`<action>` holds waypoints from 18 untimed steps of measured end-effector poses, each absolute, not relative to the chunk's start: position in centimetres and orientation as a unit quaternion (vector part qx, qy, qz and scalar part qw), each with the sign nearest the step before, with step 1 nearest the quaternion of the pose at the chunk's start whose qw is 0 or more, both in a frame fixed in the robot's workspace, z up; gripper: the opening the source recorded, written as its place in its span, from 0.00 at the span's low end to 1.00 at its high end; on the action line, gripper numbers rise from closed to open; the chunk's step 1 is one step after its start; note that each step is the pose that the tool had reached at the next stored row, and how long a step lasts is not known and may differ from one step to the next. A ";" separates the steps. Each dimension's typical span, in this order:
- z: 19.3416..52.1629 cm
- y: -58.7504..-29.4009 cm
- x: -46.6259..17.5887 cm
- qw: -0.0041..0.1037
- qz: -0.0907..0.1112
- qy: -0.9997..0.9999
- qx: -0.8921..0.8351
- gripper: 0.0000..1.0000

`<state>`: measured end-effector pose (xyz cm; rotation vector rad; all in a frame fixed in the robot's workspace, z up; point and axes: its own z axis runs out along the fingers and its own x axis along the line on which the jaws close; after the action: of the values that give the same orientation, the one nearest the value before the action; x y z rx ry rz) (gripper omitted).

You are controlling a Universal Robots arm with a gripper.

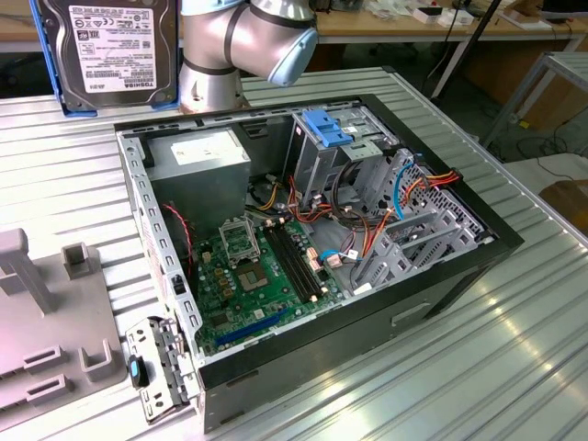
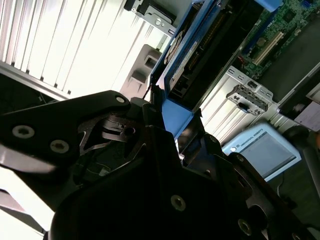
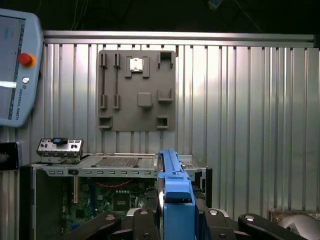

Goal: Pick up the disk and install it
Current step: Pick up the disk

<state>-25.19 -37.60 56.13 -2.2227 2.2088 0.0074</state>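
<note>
High at the exterior view's left, behind the open computer case [image 1: 322, 276], the disk [image 1: 115, 50] hung upright and clear of the slatted metal table [image 1: 478, 367]. Its broad face was turned to the camera. That face carried a white label [image 1: 112, 46] packed with black print and barcodes, too fine to make out beyond that. Bright blue rails [image 1: 62, 64] ran down its long edges.

In both wrist views the disk [image 3: 174, 195] [image 2: 197, 47] showed edge-on, with the black gripper [image 3: 177, 215] [image 2: 175, 125] clamped onto it. Its fingers [image 3: 212, 220] pressed in from either side of the blue carrier.

The arm [image 1: 243, 41] stood just beside the disk in the exterior view, a grey tube with a pale blue joint cap. It was bent over near the back wall of the case.

Inside the case, the grey power supply box [image 1: 197, 152] bore its own white label, also too small to read. A blue bracket [image 1: 326, 127] sat on the drive cage, and the green motherboard [image 1: 257, 276] lay on the floor of the case.

Beyond the case in the first wrist view a grey fixture plate [image 3: 137, 90] lay flat on the table. A teach pendant [image 3: 15, 70] with a red button [image 3: 26, 60] rested at the edge; a line of print ran along its rim
</note>
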 end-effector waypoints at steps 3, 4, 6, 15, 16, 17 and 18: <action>56.1 -37.6 -24.9 0.004 0.002 0.705 -0.709 0.37; 56.1 -37.6 -24.8 0.004 0.002 0.705 -0.709 0.37; 56.1 -37.6 -24.6 0.004 0.002 0.705 -0.709 0.37; 56.1 -37.6 -23.6 0.004 0.002 0.705 -0.709 0.37; 56.1 -37.6 -23.5 0.004 0.002 0.705 -0.709 0.37; 56.1 -37.6 -23.4 0.004 0.002 0.705 -0.709 0.37; 56.1 -37.6 -23.2 0.004 0.002 0.705 -0.709 0.37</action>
<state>-23.18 -37.60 56.14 -2.2228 2.2088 0.0074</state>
